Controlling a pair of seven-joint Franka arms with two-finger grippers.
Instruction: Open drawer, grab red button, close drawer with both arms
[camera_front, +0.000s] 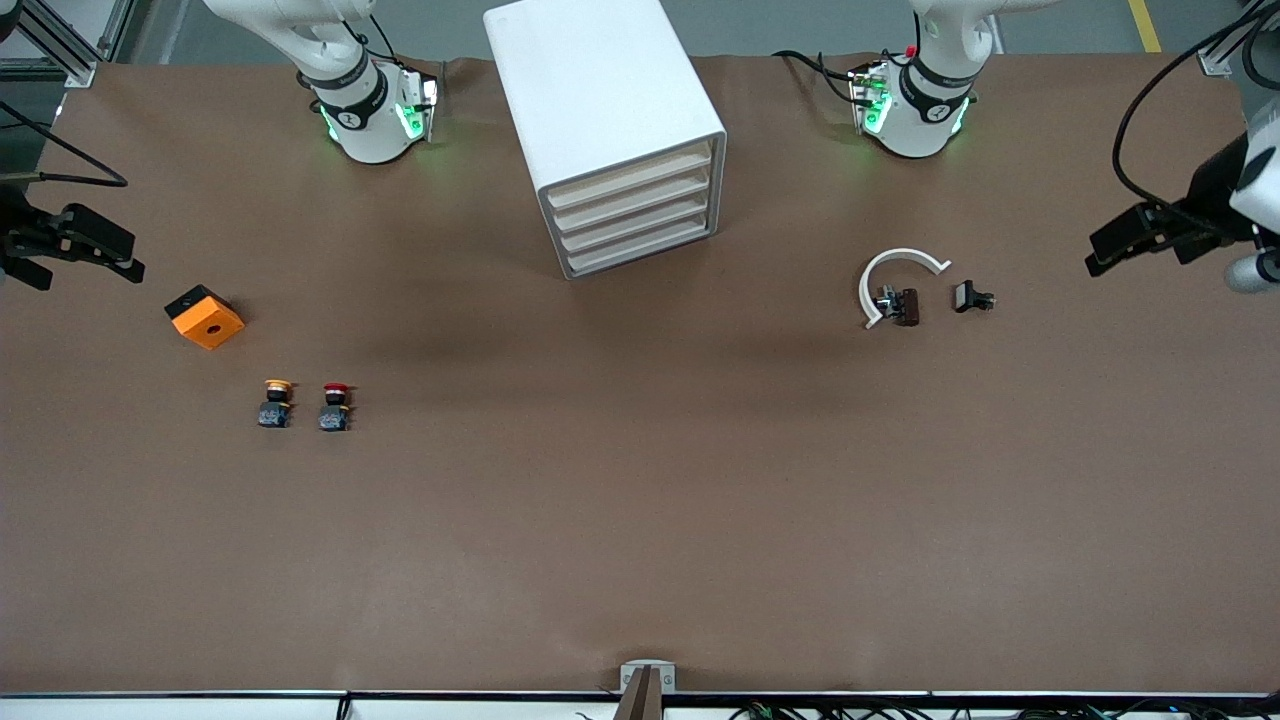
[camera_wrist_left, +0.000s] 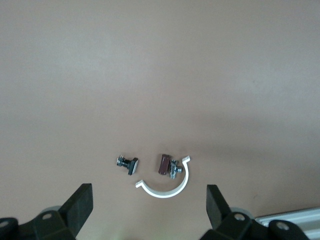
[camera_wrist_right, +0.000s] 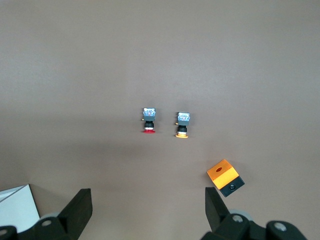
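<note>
At the bench's edge by the arms' bases, you see the white drawer cabinet (camera_front: 610, 130) with all its drawers pushed in, so you cannot see inside. The button (camera_front: 335, 405) with the red cap sits out on the bench toward the right arm's end, just beside the yellow-capped button (camera_front: 276, 403). The right gripper (camera_wrist_right: 145, 210) hangs wide open over the bench, holding nothing. The left gripper (camera_wrist_left: 150, 205) also hangs wide open and empty, over the white ring piece (camera_wrist_left: 167, 186).

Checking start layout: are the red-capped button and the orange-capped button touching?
Apart. The front view shows bare table between the red-capped button and the orange-capped button.
</note>
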